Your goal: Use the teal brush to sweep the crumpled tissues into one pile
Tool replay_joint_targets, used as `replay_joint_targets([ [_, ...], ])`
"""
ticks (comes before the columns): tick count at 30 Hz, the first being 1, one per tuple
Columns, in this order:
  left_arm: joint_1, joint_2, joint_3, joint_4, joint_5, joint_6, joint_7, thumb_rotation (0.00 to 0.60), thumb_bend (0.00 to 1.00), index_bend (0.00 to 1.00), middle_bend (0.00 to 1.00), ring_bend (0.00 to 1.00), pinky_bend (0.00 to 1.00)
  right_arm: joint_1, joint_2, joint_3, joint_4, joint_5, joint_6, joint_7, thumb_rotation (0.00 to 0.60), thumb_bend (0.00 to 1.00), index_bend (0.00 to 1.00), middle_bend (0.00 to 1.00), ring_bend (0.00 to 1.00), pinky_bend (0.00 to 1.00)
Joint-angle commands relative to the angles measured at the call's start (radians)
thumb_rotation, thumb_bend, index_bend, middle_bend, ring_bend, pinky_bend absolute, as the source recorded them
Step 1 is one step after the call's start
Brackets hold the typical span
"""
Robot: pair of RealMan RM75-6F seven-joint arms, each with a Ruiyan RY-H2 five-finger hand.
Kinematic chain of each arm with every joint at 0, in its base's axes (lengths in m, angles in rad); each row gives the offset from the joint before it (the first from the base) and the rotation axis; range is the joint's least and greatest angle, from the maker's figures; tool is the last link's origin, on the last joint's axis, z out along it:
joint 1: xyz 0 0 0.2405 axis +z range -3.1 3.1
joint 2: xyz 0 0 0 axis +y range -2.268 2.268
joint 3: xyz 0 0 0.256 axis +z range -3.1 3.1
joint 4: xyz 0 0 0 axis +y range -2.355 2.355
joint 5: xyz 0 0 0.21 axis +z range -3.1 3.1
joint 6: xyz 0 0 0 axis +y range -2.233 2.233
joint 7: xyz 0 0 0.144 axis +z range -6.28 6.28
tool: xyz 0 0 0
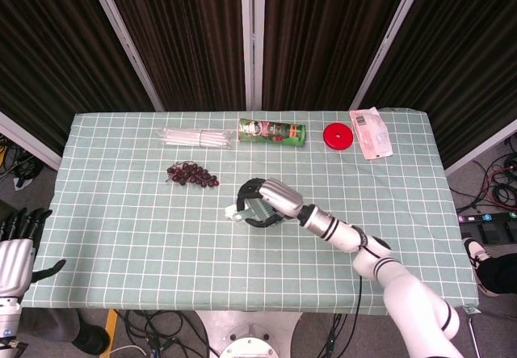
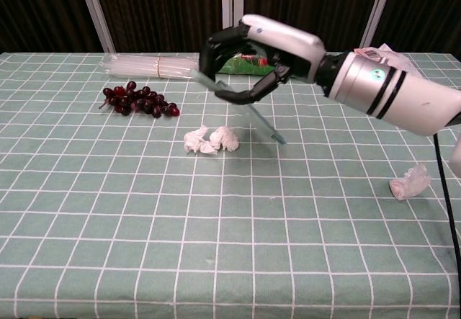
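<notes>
My right hand [image 2: 261, 51] grips the teal brush [image 2: 248, 109], which slants down to the right, its low end close over the cloth. Two crumpled white tissues [image 2: 209, 140] lie touching each other just left of the brush and apart from it. In the head view the right hand [image 1: 267, 202] covers most of the brush, and the tissues [image 1: 234, 213] peek out at its left. A third crumpled tissue [image 2: 409, 183] lies alone at the far right, beside my forearm. My left hand [image 1: 15, 254] hangs off the table's near left corner, fingers apart, holding nothing.
A bunch of dark grapes [image 2: 138, 100] lies left of the tissues. Along the far edge lie a bundle of clear straws [image 2: 154, 65], a green can [image 1: 271, 131] on its side, a red lid [image 1: 338, 136] and a plastic packet [image 1: 370, 132]. A checked green cloth [image 2: 144, 225] covers the table.
</notes>
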Motion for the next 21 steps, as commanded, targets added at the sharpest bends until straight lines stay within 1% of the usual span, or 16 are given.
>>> replay_joint_targets([
  [1,-0.006,0.000,-0.003,0.004,0.005,-0.003,-0.005,0.600,0.10,0.13,0.12,0.06,0.04,-0.093,0.162,0.020,-0.205,0.037,0.072,-0.111,0.600,0.41,0.76,0.64,0.31,0.27],
  [2,-0.009,0.000,-0.005,0.005,0.009,-0.004,-0.008,0.600,0.10,0.13,0.12,0.06,0.04,-0.123,0.216,0.019,-0.290,0.047,0.084,-0.163,0.600,0.41,0.76,0.64,0.31,0.26],
  [4,-0.015,-0.001,-0.008,0.009,0.014,-0.006,-0.013,0.600,0.10,0.14,0.12,0.06,0.04,-0.170,0.300,0.010,-0.428,0.066,0.085,-0.255,0.600,0.42,0.76,0.64,0.31,0.24],
  [5,-0.019,-0.003,-0.011,0.012,0.014,-0.011,-0.018,0.600,0.10,0.13,0.12,0.06,0.04,-0.202,0.354,0.002,-0.525,0.086,0.078,-0.311,0.600,0.43,0.76,0.64,0.31,0.23],
  [8,-0.032,-0.005,-0.016,0.018,0.014,-0.024,-0.025,0.600,0.10,0.13,0.12,0.06,0.04,-0.281,0.465,-0.020,-0.735,0.142,0.060,-0.412,0.600,0.43,0.76,0.64,0.31,0.20],
  [10,-0.039,-0.005,-0.018,0.021,0.020,-0.027,-0.028,0.600,0.10,0.13,0.12,0.06,0.04,-0.323,0.509,-0.029,-0.820,0.171,0.059,-0.450,0.600,0.43,0.76,0.64,0.31,0.20],
  [12,-0.045,-0.005,-0.021,0.020,0.023,-0.031,-0.031,0.600,0.10,0.13,0.12,0.06,0.04,-0.371,0.541,-0.037,-0.886,0.200,0.066,-0.486,0.600,0.43,0.76,0.64,0.31,0.20],
  [14,-0.049,-0.004,-0.021,0.019,0.024,-0.035,-0.031,0.600,0.10,0.13,0.12,0.06,0.04,-0.415,0.559,-0.046,-0.926,0.218,0.073,-0.506,0.600,0.43,0.76,0.64,0.31,0.19],
  [17,-0.053,-0.002,-0.021,0.016,0.023,-0.039,-0.030,0.600,0.10,0.13,0.12,0.06,0.04,-0.460,0.578,-0.054,-0.951,0.237,0.065,-0.494,0.600,0.43,0.76,0.64,0.31,0.19],
  [21,-0.054,-0.002,-0.020,0.013,0.026,-0.037,-0.029,0.600,0.10,0.13,0.12,0.06,0.04,-0.498,0.594,-0.049,-0.954,0.263,0.034,-0.489,0.600,0.43,0.76,0.64,0.30,0.19],
])
